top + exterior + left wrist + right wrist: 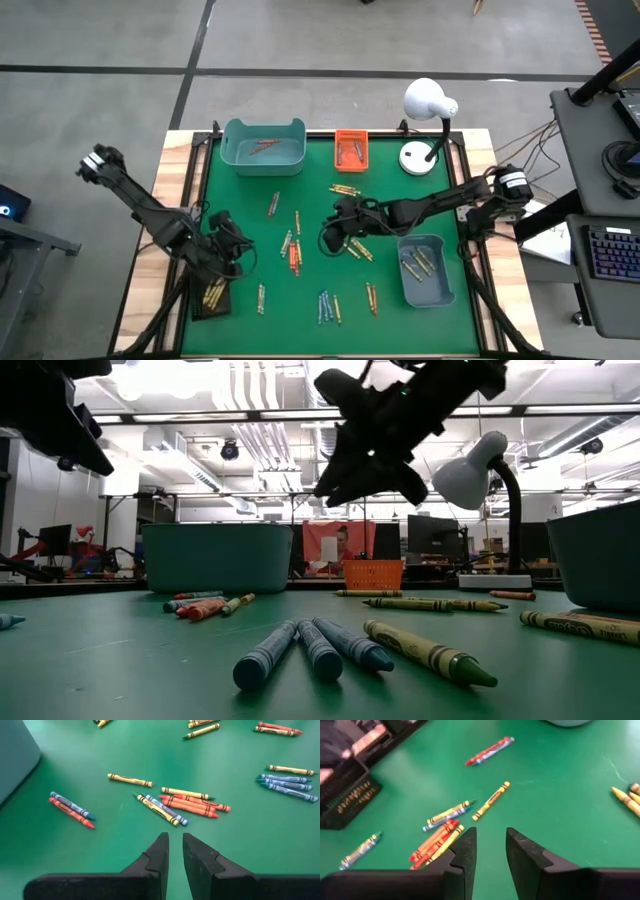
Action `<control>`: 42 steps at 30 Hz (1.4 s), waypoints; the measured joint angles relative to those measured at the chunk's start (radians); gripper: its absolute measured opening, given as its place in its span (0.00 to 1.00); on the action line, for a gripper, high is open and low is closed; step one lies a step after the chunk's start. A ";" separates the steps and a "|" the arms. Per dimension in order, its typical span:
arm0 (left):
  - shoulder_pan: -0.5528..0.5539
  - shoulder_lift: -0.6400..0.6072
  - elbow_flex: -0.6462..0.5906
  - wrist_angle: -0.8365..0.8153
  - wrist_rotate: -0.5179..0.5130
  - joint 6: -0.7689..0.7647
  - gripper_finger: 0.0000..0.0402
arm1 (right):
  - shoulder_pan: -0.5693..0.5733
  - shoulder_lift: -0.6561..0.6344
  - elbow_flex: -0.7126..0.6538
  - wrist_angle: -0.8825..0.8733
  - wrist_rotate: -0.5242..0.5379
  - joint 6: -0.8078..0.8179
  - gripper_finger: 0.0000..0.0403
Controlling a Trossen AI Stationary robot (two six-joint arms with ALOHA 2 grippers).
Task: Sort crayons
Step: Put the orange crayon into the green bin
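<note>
Many crayons (293, 250) lie flat and scattered on the green mat: an orange and yellow cluster (187, 804), a blue group (310, 650), and loose yellow ones (491, 801). My left gripper (236, 246) hangs over the mat's near left, beside the black tray (213, 296). Its fingers (175, 840) stand a narrow gap apart with nothing between them. My right gripper (331, 238) hangs above the mat's middle, clear of the table. It is open (491, 837) and holds nothing, and the orange cluster (436, 842) lies just beyond its fingertips.
A teal bin (262, 146) with red crayons and a small orange tray (350, 150) stand along the far edge. A white desk lamp (425, 110) stands at the far right. A blue-grey bin (425, 268) holding yellow crayons sits near right. The black tray holds yellow crayons.
</note>
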 joint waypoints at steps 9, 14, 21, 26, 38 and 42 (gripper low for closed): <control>0.002 -0.072 -0.011 0.000 -0.028 0.008 0.09 | -0.014 0.193 0.221 -0.128 -0.015 -0.064 0.19; 0.002 -0.081 -0.011 0.000 -0.030 0.010 0.09 | -0.036 0.301 0.347 -0.145 -0.010 -0.115 0.17; 0.002 -0.081 -0.012 0.000 -0.030 0.010 0.09 | -0.068 0.412 0.480 -0.211 -0.010 -0.122 0.17; 0.002 -0.081 -0.012 0.000 -0.031 0.010 0.09 | -0.085 0.455 0.497 -0.211 0.018 -0.121 0.17; 0.002 -0.081 -0.012 -0.001 -0.034 0.010 0.09 | -0.092 0.487 0.499 -0.209 0.068 -0.120 0.17; 0.002 -0.081 -0.012 -0.001 -0.037 0.010 0.09 | -0.092 0.487 0.499 -0.208 0.068 -0.137 0.18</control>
